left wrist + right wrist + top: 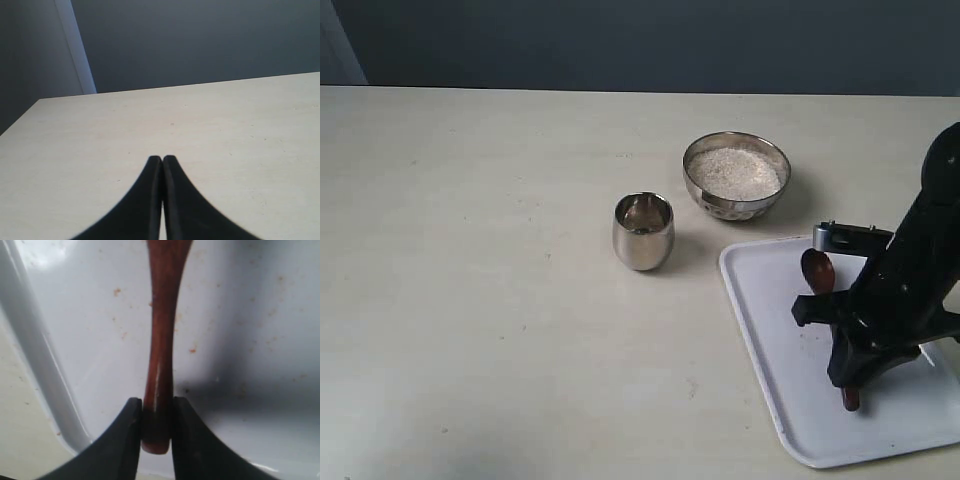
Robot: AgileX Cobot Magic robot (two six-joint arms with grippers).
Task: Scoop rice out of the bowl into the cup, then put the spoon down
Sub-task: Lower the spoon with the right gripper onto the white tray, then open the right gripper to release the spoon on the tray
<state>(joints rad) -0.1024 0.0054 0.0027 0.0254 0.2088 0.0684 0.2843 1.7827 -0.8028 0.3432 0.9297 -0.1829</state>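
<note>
The steel bowl (737,175) holds white rice (734,171) at the back of the table. The small steel cup (643,231) stands to its front left. The wooden spoon (818,271) lies over the white tray (770,330), its head toward the bowl. My right gripper (847,385) is shut on the spoon's handle end (159,415), both fingers pressed against it. My left gripper (162,160) is shut on nothing, above bare table, and does not appear in the exterior view.
The white tray (75,340) has faint brown specks and a raised rim. It sits at the table's front right, close to the bowl. Bare tabletop (470,250) spreads left of the cup.
</note>
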